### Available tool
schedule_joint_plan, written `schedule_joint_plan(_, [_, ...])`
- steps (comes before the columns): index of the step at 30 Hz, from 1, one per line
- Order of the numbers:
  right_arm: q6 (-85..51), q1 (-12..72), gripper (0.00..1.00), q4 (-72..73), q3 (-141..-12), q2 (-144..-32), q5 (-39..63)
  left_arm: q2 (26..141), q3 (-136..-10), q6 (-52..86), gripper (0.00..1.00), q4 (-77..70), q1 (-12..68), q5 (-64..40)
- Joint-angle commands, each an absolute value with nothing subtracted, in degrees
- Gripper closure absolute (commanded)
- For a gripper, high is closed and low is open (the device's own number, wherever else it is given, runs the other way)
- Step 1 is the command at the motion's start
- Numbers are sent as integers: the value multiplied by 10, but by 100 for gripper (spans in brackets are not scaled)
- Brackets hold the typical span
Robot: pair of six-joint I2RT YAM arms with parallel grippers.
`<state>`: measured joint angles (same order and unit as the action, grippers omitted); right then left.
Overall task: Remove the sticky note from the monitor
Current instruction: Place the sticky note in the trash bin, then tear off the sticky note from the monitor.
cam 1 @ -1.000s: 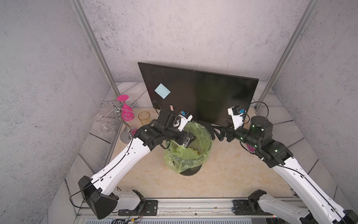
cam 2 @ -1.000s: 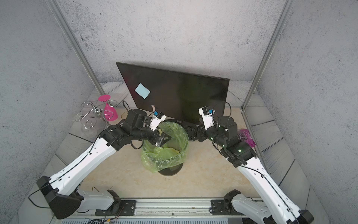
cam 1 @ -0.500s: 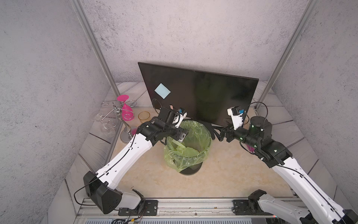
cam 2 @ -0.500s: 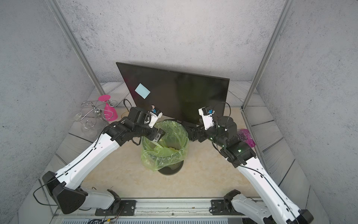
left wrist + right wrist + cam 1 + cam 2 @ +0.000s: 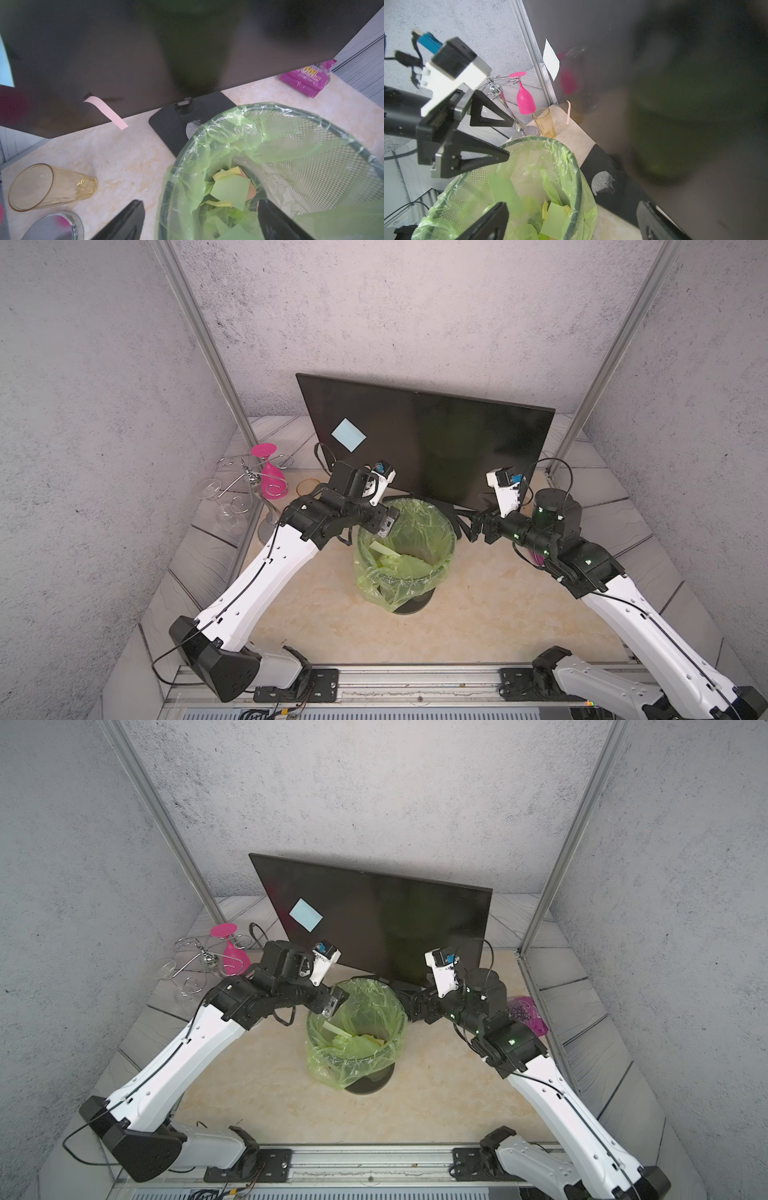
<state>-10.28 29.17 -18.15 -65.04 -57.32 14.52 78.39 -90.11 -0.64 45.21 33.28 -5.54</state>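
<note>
at the far left a wire glass rack holds a pink wine glass upside down, and an amber tumbler stands on the worktop just beside it. next comes the left end effector, hovering over the left rim of the bin; its jaws are spread wide and nothing is between them. above and behind it, the sticky note, a pale blue square turned like a diamond, is stuck on the upper left part of the monitor, well apart from both arms. a thin pink paper strip hangs from the lower edge of the screen, its free end over the worktop. the wire mesh bin stands in the middle, in front of the monitor's flat stand base and touching or nearly touching it; it is lined with a green plastic bag and has green and yellow paper squares inside. right of the bin, the right end effector is high in front of the screen, its jaws fully apart and empty. at the far right a purple packet lies on the worktop near the screen's corner.
</note>
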Motion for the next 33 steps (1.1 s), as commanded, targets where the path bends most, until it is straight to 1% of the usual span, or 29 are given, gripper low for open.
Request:
schedule_joint_plan(1, [-101, 290, 1, -177, -644, -568, 144, 768, -935, 11, 9, 448, 283, -95])
schedule_joint_plan(5, [-99, 290, 1, -178, -644, -567, 142, 781, -947, 30, 10, 418, 230, -132])
schedule_joint_plan(8, [-98, 290, 1, -179, -644, -565, 142, 794, -930, 67, 10, 371, 183, -155])
schedule_joint_plan(13, [-95, 290, 1, -179, -644, -561, 144, 813, -874, 142, 14, 251, 106, -193])
schedule_joint_plan(16, [-96, 290, 1, -176, -643, -562, 147, 826, -856, 167, 14, 193, 82, -201])
schedule_joint_plan(18, [-97, 290, 1, -173, -640, -565, 150, 837, -838, 203, 15, 135, 64, -239])
schedule_joint_plan(22, [-99, 290, 1, -166, -636, -570, 153, 878, -842, 248, 16, 88, 47, -297])
schedule_joint_plan(27, [-102, 290, 1, -161, -632, -572, 156, 928, -835, 319, 18, -14, 39, -364])
schedule_joint_plan(33, [-100, 290, 1, -160, -632, -574, 153, 958, -836, 352, 19, -64, 39, -365])
